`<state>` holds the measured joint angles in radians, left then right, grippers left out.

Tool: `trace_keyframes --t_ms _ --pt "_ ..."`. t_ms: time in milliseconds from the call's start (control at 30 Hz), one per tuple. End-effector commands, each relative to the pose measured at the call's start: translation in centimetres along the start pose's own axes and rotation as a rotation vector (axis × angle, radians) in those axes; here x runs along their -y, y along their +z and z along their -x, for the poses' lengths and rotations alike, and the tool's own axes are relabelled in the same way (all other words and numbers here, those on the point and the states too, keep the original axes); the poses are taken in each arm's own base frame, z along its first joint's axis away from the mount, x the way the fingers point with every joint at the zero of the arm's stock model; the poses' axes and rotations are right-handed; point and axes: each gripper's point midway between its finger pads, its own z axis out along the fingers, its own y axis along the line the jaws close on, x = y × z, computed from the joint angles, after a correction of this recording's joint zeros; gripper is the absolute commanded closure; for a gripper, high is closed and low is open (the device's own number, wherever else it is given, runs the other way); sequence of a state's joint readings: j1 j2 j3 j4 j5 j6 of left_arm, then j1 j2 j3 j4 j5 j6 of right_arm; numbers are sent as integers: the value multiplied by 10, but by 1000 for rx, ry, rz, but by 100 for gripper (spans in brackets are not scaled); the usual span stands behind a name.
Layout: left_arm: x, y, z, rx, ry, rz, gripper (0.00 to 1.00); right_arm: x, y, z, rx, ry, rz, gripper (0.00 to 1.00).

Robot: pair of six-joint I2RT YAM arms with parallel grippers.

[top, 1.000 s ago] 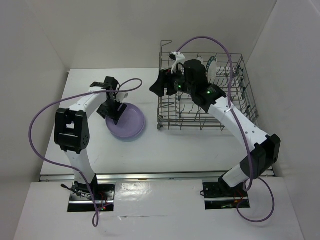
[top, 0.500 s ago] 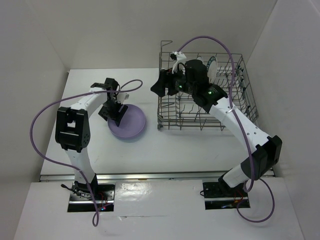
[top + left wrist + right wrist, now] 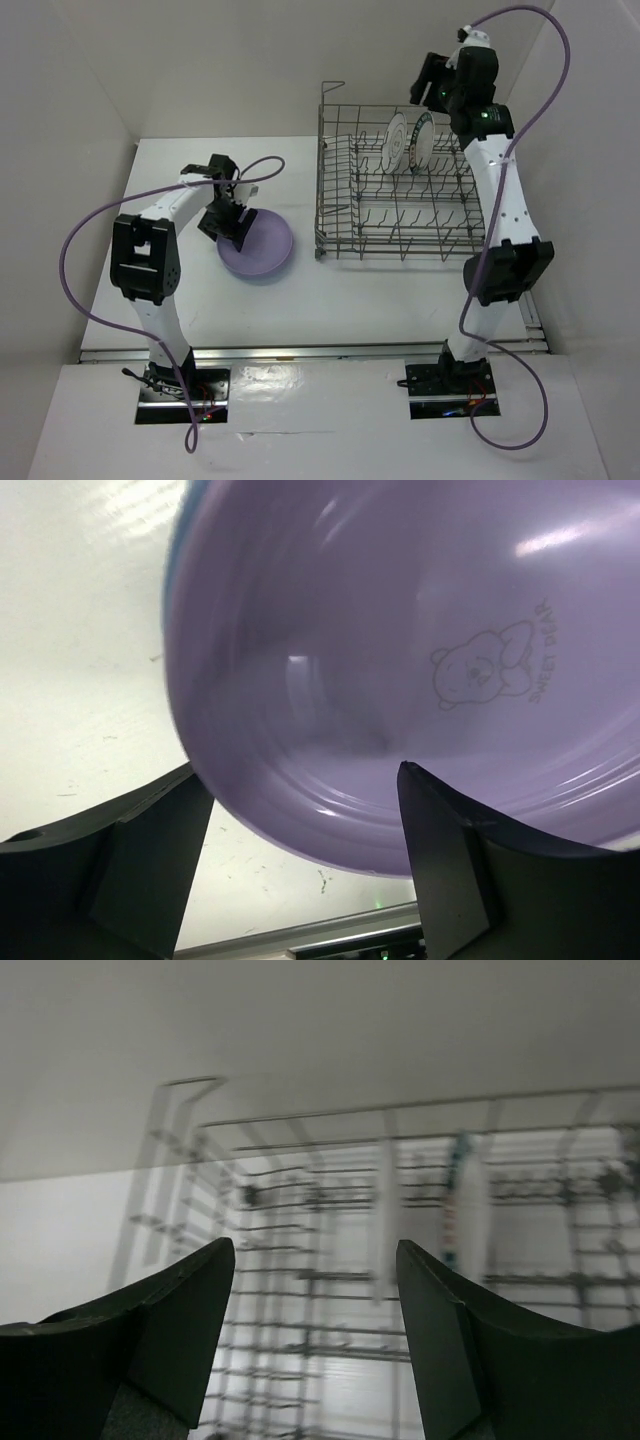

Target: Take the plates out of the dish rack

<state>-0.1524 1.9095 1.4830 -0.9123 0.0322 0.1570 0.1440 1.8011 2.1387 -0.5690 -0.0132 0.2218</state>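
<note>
- Dish rack (image 3: 321, 200): at 2 o'clock on table (image 3: 330, 300); two white plates (image 3: 397, 140) upright inside.
- Lilac plate (image 3: 265, 250): flat at 9 o'clock, apart from rack.
- Right gripper (image 3: 315, 1250): fingers apart, above rack's far rim.
- Left gripper (image 3: 302, 772): fingers apart, at plate's rim.

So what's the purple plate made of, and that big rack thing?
The purple plate looks like plastic, maybe melamine. It is smooth and shiny, with soft light spots and a little printed bear. The rack looks like thin grey metal wire bent into rows of prongs. It may be coated, but the pictures are too blurry to tell.
</note>
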Motion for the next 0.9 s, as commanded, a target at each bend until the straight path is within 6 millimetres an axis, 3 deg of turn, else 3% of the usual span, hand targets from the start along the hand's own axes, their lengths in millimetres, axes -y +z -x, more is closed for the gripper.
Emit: trace_keyframes --t_ms 0,67,100,133,300,500,567,633,700,733,800,867 --pt "4 -43 36 168 -23 -5 14 80 38 -33 -66 13 -213 27" --pt "3 -51 42 195 -21 1 7 106 55 -32 -40 16 -241 27" --pt "3 -56 44 201 -20 2 5 114 71 -47 -65 4 -233 29" --pt "5 -59 45 203 -28 -8 5 110 81 -53 -72 -5 -194 29" --pt "6 -70 53 227 -34 -15 4 140 115 -75 -69 10 -210 34" --pt "12 -82 55 255 -29 -39 4 158 127 -96 -89 46 -286 59" --pt "12 -84 56 256 -28 -38 4 170 133 -119 -129 45 -327 66" --pt "13 -90 56 267 -17 -44 4 167 140 -139 -167 21 -345 66" --pt "13 -97 59 288 -15 -40 4 167 143 -143 -167 -8 -364 66" --pt "13 -103 62 306 -13 -36 4 166 147 -152 -181 -28 -378 74" --pt "12 -111 64 327 -1 -30 4 176 145 -149 -175 -36 -435 94" --pt "14 -120 67 355 4 -33 4 168 138 -140 -167 -30 -438 100"
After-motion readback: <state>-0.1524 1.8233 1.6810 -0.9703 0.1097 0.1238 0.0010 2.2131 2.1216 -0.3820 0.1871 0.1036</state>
